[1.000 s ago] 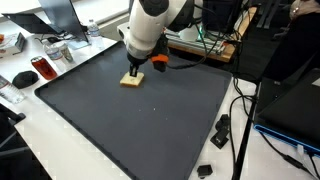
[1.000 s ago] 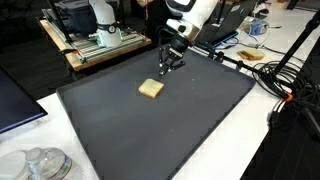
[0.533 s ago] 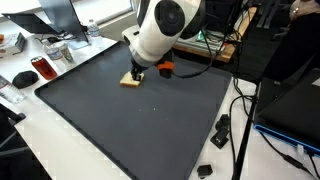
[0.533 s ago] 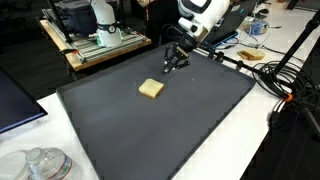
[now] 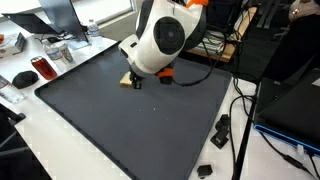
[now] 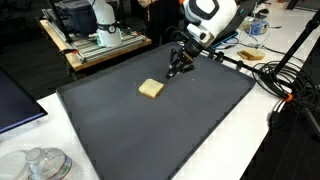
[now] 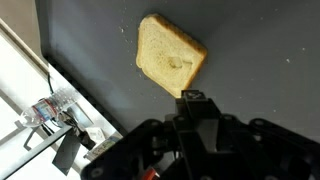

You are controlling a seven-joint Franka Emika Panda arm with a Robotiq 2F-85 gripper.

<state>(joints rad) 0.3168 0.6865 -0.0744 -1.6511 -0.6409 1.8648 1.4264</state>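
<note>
The hand [image 6: 180, 66] is shifting only slightly from where it was a second ago, staying just beside the toast. I cannot tell whether its fingers are apart or together, though nothing is showing between them. The toast is lying flat on the dark mat on the bench [image 6: 50, 125], apart from the hand, and it is looking light, dry and crumbly, so a gentle pinch across two opposite crust edges is likely suiting it better than pressing the soft middle.

Both exterior views overlook the black mat [image 5: 140, 130] from different sides; wrist view looks down closely.
</note>
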